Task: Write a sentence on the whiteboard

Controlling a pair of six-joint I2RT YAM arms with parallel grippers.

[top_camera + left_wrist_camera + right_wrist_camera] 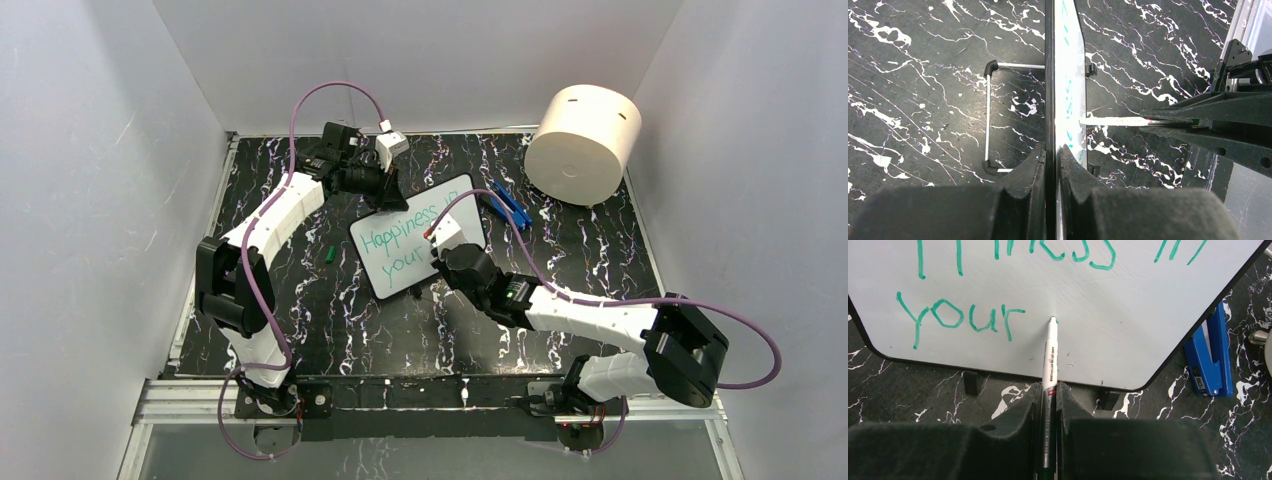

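Whiteboard (1128,325): located at mid-surface, propped on its lower long edge on the black marbled surface (330,320). A wire stand (988,117) sits against its back. The face is turned toward the arm bases.

Sentence (402,233): teal-green lettering in two slanted lines. The upper line begins "Happiness", and a few strokes after it cannot be read. The lower line reads "your".

Left fingers (1033,170): pinching the board's top edge, one pad on the back and one on the written face.

Right fingers (1028,405): pressed together on a white marker (1050,355), gripping its barrel. The marker's tip touches the board just right of "your", level with that word.

Other items: a blue clip-like object (1208,360) lies on the surface just beside the board's right corner. A small green piece (329,255) lies on the surface left of the board. A cream cylinder (583,145) rests on its side at the far right corner, well apart from the board.
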